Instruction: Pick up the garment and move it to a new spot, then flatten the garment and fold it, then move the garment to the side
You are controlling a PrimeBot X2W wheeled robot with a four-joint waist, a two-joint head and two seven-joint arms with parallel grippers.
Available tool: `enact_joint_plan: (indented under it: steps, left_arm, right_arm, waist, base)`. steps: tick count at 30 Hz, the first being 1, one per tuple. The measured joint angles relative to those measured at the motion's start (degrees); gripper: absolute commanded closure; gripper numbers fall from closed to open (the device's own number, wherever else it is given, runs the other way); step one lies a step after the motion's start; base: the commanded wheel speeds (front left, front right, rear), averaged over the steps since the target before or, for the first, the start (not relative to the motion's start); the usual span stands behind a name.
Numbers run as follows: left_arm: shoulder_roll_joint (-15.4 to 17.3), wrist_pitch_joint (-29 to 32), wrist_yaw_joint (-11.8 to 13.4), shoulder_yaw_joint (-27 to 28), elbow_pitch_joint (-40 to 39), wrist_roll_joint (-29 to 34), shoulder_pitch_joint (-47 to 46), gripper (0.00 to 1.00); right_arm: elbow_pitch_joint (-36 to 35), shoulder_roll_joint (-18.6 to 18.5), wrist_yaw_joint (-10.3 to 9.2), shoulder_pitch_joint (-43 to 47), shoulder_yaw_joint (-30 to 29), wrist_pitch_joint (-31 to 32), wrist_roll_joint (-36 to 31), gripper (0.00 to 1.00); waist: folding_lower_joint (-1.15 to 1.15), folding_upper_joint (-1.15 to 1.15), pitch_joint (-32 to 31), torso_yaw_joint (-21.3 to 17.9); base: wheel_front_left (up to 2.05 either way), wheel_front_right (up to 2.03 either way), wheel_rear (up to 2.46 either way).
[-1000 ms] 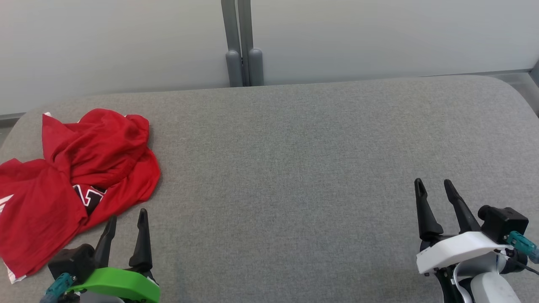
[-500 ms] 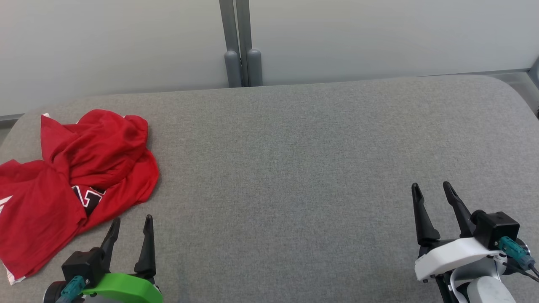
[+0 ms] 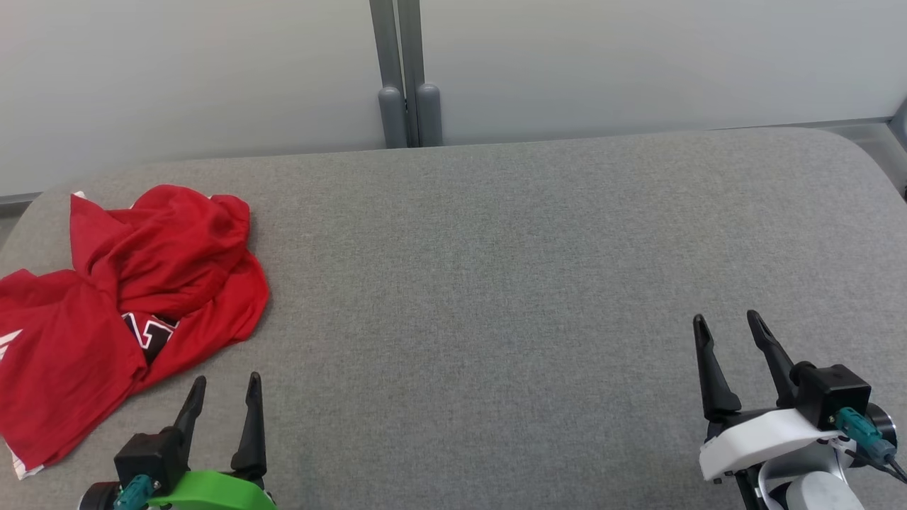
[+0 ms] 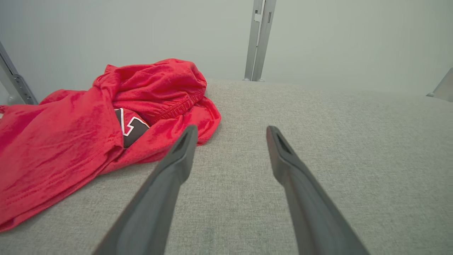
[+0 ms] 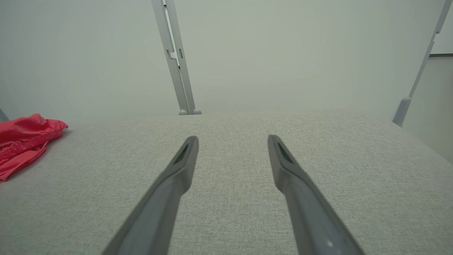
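Left gripper (image 3: 226, 380): jaws fully apart, nothing between them. It sits low over the pad (image 3: 496, 248), fingers pointing away from the robot. In the left wrist view the left fingertip lies just beside the near hem of the garment (image 3: 142, 283); no contact is visible.

Right gripper (image 3: 726, 318): jaws fully apart, nothing held. It is over bare pad near the right end, well apart from the garment.

Markings on the garment:
- A black patch (image 4: 131, 129) with white-edged block figures shows in a gap between folds. One figure resembles a "1"; the remainder is covered, so the text cannot be read.
- A white mark (image 3: 7, 341) shows at the left edge of the head view, cut off by the frame.
- No brand name can be read.

Garment condition: red, thin knit fabric, crumpled in a loose heap. One part is bunched high at the far side, with a gathered seam along its edge. A flatter panel spreads toward the robot and the left edge. A narrow white strip shows at the nearest hem.

Garment location: on the left end of the grey fabric pad, ahead and left of the left gripper. A grey post (image 3: 404, 71) stands against the pale wall behind the pad.
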Motion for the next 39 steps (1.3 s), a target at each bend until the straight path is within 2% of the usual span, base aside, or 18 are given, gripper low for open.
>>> enact_joint_plan:
  steps: [26, 33, 39]
  left_arm:
    - [0.7, -1.7, -0.1, -2.3, 1.8, 1.5, 0.2, 0.00]
    - [0.5, -1.7, -0.1, -1.5, 2.0, 2.2, 0.2, 0.00]
    - [0.3, -1.7, -0.1, -0.7, 2.4, 2.5, 0.6, 0.00]
  right_arm:
    - [0.6, 0.5, 0.01, 0.8, -0.9, -1.7, -3.5, 0.00]
    - [0.4, 0.8, 0.01, 2.1, -0.3, -1.7, -3.2, 0.00]
    - [0.6, 1.0, 0.01, 2.4, 0.5, -1.7, -3.1, 0.00]
  waist:
    - [0.00, 0.00, 0.0, 0.6]
    - [0.00, 0.00, -0.4, 4.2]
    - [0.00, 0.00, -0.7, 10.6]
  base:
    - [0.00, 0.00, 0.00]
    - [0.00, 0.00, 0.00]
    - [0.00, 0.00, 0.00]
